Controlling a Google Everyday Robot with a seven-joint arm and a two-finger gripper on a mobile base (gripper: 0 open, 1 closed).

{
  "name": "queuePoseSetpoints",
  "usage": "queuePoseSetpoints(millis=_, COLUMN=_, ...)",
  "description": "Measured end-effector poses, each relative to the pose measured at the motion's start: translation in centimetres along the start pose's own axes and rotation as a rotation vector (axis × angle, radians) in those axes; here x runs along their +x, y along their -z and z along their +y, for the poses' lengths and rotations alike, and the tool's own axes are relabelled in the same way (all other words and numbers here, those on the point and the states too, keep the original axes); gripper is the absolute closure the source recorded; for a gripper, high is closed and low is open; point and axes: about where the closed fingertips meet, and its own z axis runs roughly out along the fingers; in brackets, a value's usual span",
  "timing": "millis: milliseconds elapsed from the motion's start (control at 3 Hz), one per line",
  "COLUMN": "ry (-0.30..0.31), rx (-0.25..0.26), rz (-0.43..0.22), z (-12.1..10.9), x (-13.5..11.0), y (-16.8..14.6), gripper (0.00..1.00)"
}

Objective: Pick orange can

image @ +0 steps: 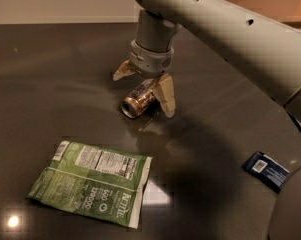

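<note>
The dark, glossy desk (50,74) takes up nearly the whole room from where I stand, and everything on it lies flat and well spaced, so nothing crowds the target. The pale arm (225,34) sweeps in from the upper right and bends straight down over the middle of the desk. I take that for a top-down approach, chosen because the thing to be lifted is lying on its side.

The green bag (90,181) lies flat near the front left, label side up, well apart from the action and no obstacle to it.

The claw (144,93) hangs low over the middle of the desk with its two fingers spread wide. One fingertip is at the back left and the other at the front right, so the pair straddles the target across its round body rather than along its length. That looks like the right line for a squeeze. Nothing is pinched yet.

The dark blue packet (266,170) sits flat far off to the right, out of the way.

The orange can (137,101) lies on its side between the fingers, silver end facing front left. The front finger is just beside it, but I cannot tell if it touches.
</note>
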Motion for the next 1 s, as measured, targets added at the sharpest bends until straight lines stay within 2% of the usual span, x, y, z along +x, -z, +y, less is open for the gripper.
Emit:
queuePoseSetpoints(millis=333, ry=0.039, rx=-0.036, rz=0.023, z=-0.11, x=-0.23, y=-1.07, gripper=0.18)
queuePoseSetpoints(millis=1000, ry=0.059, rx=-0.060, rz=0.068, z=-0.13, x=0.18, y=-0.93, gripper=0.64)
